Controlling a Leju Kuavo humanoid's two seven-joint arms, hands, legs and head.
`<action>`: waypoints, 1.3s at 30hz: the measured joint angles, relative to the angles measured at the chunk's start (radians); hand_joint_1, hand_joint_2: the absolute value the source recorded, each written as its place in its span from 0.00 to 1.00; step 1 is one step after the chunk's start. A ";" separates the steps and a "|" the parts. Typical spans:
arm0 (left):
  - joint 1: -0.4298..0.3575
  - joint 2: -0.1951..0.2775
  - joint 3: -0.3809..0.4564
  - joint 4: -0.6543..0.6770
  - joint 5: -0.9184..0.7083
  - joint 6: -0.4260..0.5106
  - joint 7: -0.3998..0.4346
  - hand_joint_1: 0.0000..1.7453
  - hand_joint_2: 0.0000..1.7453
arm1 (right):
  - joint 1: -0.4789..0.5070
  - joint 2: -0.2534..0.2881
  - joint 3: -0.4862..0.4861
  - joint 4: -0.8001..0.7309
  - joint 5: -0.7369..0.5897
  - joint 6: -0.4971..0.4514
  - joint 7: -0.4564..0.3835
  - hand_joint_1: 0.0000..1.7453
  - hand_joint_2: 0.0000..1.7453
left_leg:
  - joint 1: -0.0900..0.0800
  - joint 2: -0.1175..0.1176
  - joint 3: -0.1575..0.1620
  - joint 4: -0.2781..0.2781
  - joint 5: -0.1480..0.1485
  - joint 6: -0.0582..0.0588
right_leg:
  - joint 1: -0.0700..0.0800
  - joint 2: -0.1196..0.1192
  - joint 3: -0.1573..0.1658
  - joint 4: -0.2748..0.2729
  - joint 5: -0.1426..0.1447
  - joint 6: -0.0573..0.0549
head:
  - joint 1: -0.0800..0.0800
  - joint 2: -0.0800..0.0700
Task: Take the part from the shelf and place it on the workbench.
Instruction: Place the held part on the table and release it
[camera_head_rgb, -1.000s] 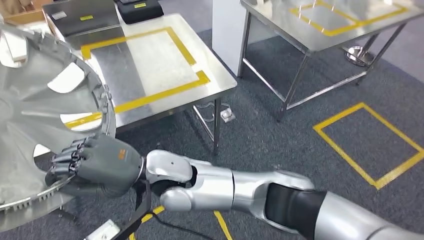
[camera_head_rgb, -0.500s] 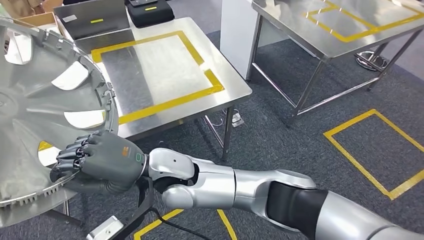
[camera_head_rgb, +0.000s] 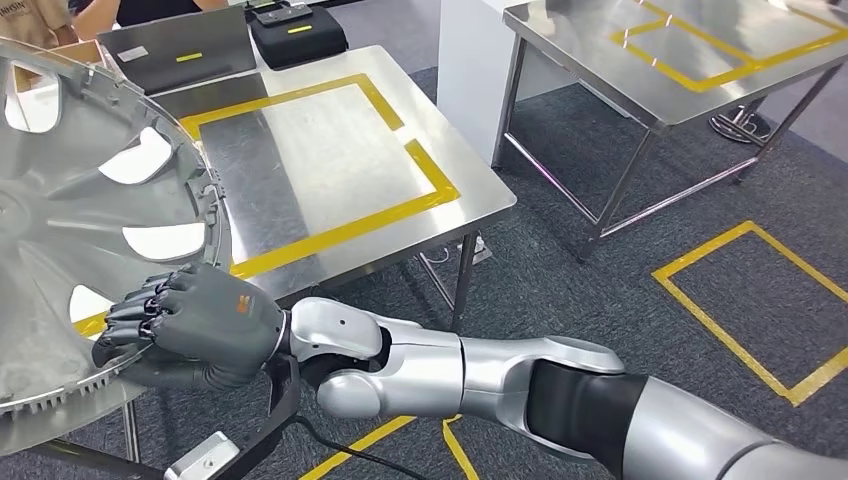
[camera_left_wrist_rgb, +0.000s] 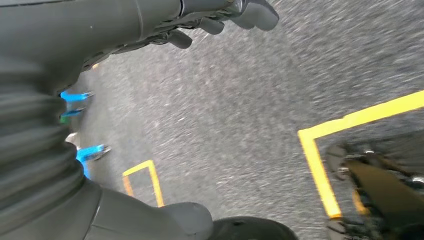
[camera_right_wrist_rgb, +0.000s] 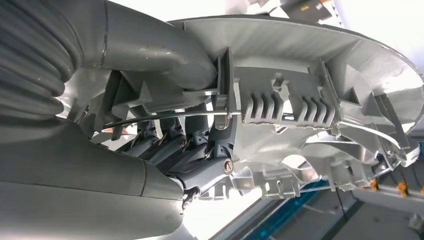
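The part is a large silver wheel cover (camera_head_rgb: 70, 220) with spoke cutouts, held up at the left of the head view. My right hand (camera_head_rgb: 190, 325) grips its lower rim, the arm reaching across from the right. In the right wrist view the dark fingers (camera_right_wrist_rgb: 190, 145) wrap the ribbed back of the wheel cover (camera_right_wrist_rgb: 310, 75), thumb pressed on the rim. The steel workbench (camera_head_rgb: 320, 140) with a yellow tape rectangle stands just beyond the cover. My left hand (camera_left_wrist_rgb: 125, 25) hangs over the grey carpet, fingers stretched and holding nothing.
A black printer (camera_head_rgb: 295, 30) and a grey case (camera_head_rgb: 190, 50) sit at the workbench's far edge, with a person (camera_head_rgb: 30, 20) behind them. A second steel table (camera_head_rgb: 680, 50) stands at the right. A yellow floor rectangle (camera_head_rgb: 760, 300) marks the carpet.
The whole picture has shifted: the camera moved, and the workbench now sits nearer and further right. My right hand keeps its hold on the wheel cover's rim.
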 joint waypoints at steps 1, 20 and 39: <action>0.000 0.000 0.000 0.000 -0.001 0.000 0.001 0.00 1.00 | -0.001 0.000 -0.001 0.004 -0.004 0.000 0.004 1.00 1.00 | 0.000 -0.002 0.006 0.000 0.003 0.009 | -0.001 -0.001 0.002 0.002 -0.004 0.006 | 0.001 0.000; -0.058 -0.006 -0.001 -0.002 -0.066 -0.079 0.004 0.00 1.00 | -0.269 0.114 -0.188 0.710 -0.021 0.023 0.172 1.00 1.00 | -0.017 -0.010 0.024 0.135 -0.116 0.000 | 0.014 -0.010 -0.105 -0.010 0.110 -0.045 | 0.009 0.000; -0.076 -0.019 -0.008 0.005 -0.083 -0.087 0.006 0.00 1.00 | -0.362 0.038 -0.285 1.066 -0.021 0.098 0.282 1.00 1.00 | -0.003 -0.022 -0.018 0.007 0.018 0.021 | -0.003 0.000 -0.080 -0.013 0.079 -0.012 | 0.018 0.000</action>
